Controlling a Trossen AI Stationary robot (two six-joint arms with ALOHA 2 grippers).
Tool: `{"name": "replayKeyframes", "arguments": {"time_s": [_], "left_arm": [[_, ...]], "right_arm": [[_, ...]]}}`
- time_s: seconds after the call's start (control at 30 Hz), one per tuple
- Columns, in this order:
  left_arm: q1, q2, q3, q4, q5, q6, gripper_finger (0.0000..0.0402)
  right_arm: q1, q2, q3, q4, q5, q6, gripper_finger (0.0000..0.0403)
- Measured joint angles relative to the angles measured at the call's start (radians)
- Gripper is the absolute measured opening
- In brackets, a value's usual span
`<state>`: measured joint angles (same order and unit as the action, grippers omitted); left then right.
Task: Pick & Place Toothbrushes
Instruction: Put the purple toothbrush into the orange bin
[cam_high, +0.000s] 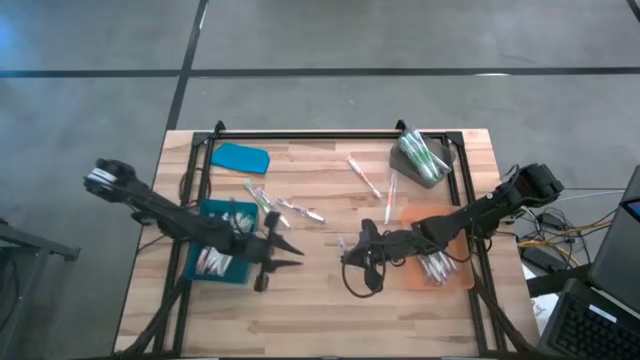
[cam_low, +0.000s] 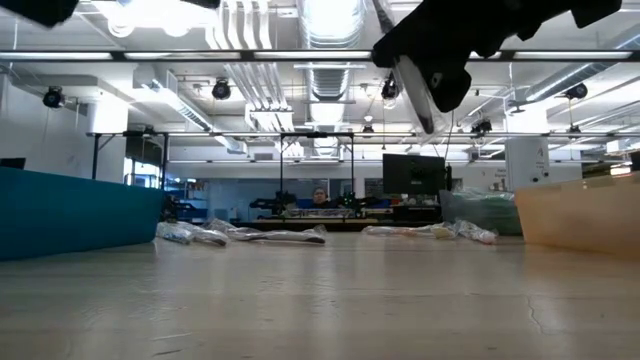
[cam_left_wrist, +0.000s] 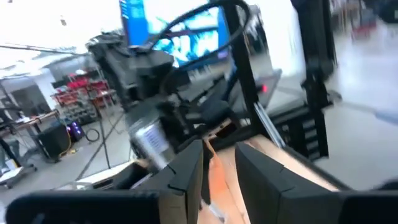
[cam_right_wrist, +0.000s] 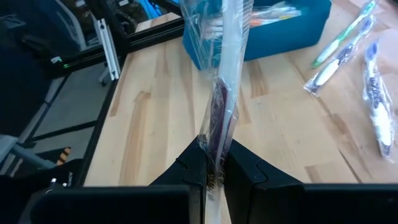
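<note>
Right hand pinches a wrapped toothbrush by one end, fingers pressed on the clear wrapper, the brush sticking out ahead of them; in the low view it hangs tilted below the hand, clear of the tabletop. From above, this hand sits near the middle of the tabletop, just left of the orange tray, which holds a cluster of toothbrushes.

Left hand hovers just right of the blue tray, pointing toward the right hand. Its fingers stand partly apart with nothing visible between them; the wrist view looks past them at the right arm and the orange tray's edge.

Inside the blue tray lie several pale toothbrushes. More wrapped ones lie loose on the tabletop beyond the blue tray's right corner, and a few others lie further off, right of centre. A clear bin at the far right corner holds a bundle of green-and-white toothbrushes. A blue lid lies flat at the far left. Black frame rails run along the tabletop's far and side edges. In the low view the loose toothbrushes show as a low row between the blue tray wall on the left and the orange tray wall on the right.
</note>
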<state>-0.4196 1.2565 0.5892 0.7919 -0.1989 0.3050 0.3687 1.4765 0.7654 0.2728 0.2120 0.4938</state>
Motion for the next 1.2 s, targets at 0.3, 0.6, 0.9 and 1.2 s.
{"name": "replayKeyframes", "arguments": {"time_s": [0.3,0.6,0.9,1.2], "left_arm": [[0.057,-0.111,-0.29,0.322,-0.015,-0.052,0.0097],[0.068,-0.197,-0.338,0.372,-0.235,0.07,0.0097],[0.067,-0.22,-0.338,0.377,-0.24,-0.03,0.0097],[0.067,-0.219,-0.338,0.375,-0.24,-0.069,0.0097]], "right_arm": [[-0.051,0.0,0.0,0.003,0.0,0.027,0.0025],[-0.137,0.001,0.057,-0.008,0.0,0.017,0.0025],[-0.235,-0.01,0.3,-0.4,0.0,-0.003,0.0024],[-0.254,-0.003,0.616,-1.029,0.126,0.042,0.0024]]}}
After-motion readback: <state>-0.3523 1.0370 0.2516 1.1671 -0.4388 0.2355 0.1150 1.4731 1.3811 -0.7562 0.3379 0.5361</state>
